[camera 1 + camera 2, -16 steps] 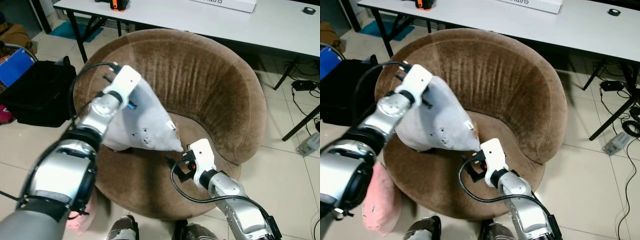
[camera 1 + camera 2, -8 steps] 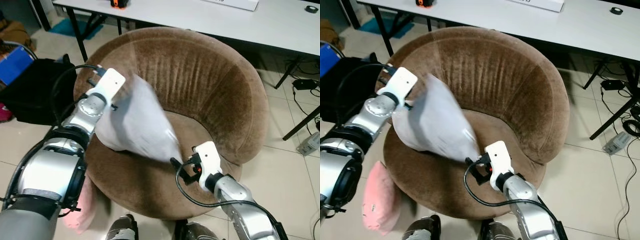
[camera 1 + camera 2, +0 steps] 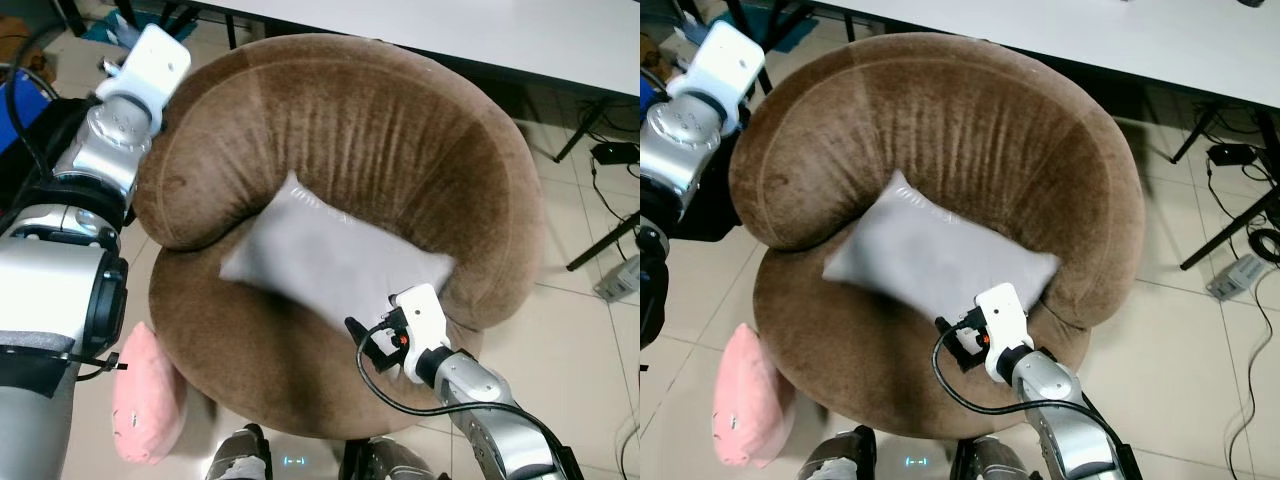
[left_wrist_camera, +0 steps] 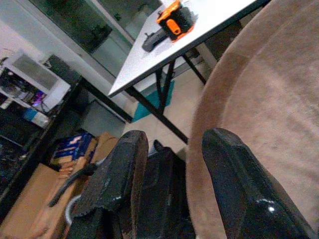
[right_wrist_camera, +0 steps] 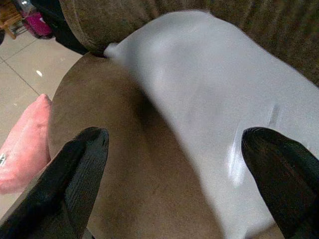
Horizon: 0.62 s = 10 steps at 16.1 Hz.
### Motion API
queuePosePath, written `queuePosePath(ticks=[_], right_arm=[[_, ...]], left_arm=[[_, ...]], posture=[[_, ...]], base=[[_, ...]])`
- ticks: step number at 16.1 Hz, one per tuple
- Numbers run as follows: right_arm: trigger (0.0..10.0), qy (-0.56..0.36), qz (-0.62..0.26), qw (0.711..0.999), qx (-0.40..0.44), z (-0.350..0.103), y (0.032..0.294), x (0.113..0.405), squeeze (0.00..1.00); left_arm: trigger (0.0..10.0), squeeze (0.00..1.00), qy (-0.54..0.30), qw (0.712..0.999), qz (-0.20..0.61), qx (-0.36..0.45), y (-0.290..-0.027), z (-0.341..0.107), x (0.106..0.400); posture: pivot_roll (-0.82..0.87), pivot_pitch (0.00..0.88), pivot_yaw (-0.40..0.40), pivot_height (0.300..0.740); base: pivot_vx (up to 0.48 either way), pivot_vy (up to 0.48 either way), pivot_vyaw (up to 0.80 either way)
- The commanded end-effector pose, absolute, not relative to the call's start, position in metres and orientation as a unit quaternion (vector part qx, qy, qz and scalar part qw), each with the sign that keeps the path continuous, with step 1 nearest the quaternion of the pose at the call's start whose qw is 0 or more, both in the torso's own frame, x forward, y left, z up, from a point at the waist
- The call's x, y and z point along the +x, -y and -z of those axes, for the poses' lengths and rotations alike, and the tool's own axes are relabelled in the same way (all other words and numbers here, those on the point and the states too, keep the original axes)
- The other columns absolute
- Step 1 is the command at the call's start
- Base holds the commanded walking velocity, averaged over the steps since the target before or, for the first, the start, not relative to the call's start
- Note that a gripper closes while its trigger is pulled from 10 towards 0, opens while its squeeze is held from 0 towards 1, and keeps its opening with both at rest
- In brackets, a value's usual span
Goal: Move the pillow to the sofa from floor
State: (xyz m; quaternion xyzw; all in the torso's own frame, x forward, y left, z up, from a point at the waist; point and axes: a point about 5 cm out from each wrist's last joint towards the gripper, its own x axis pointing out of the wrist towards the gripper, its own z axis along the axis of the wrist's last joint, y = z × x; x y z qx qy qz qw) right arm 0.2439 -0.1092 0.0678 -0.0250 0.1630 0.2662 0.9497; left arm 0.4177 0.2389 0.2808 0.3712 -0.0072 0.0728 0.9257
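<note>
A grey pillow point(image 3: 335, 262) lies flat on the seat of the round brown sofa chair point(image 3: 380, 120), leaning towards its backrest. My left gripper point(image 4: 174, 138) is raised beyond the chair's left arm, open, with nothing between its fingers. My right gripper point(image 3: 365, 340) hovers low over the front of the seat, over the grey pillow's near right end. It is open wide and holds nothing. A pink pillow point(image 3: 148, 395) lies on the tiled floor at the chair's front left.
A white table point(image 3: 560, 30) stands behind the chair, with an orange tool point(image 4: 177, 15) on it. Its black leg point(image 3: 600, 240), cables and a power strip point(image 3: 620, 275) are on the floor to the right. A black bag point(image 3: 710, 205) sits left of the chair.
My left gripper let go of the grey pillow, which dropped flat onto the seat. The left arm swung up and to the left. The right gripper stayed low.
</note>
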Motion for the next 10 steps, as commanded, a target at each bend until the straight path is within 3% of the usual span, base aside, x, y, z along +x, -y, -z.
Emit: queuePosePath(ticks=[1,3,6,10], right_arm=[[10.0,-0.169,-0.263,0.950,-0.024,-0.067,0.111,0.243,0.00],[10.0,-0.168,-0.262,0.950,-0.027,-0.067,0.111,0.246,0.00],[10.0,-0.153,-0.211,0.965,-0.026,-0.070,0.120,0.264,0.00],[10.0,-0.158,-0.212,0.963,-0.042,-0.066,0.122,0.272,0.00]], left_arm=[[10.0,0.00,0.007,0.934,-0.075,0.348,-0.240,-0.281,0.417],[10.0,0.00,0.011,0.946,-0.074,0.315,-0.240,-0.280,0.418],[10.0,0.00,0.039,0.979,-0.059,0.193,-0.235,-0.279,0.418],[10.0,0.00,0.043,0.994,0.005,0.103,-0.221,-0.246,0.415]], posture=[[-0.01,0.175,-0.056,0.740],[0.00,0.172,-0.058,0.740],[0.04,0.158,-0.069,0.740],[0.07,0.156,-0.078,0.740]], base=[[0.000,0.000,0.00],[0.000,0.000,0.00],[0.000,0.000,0.00],[0.000,0.000,0.00]])
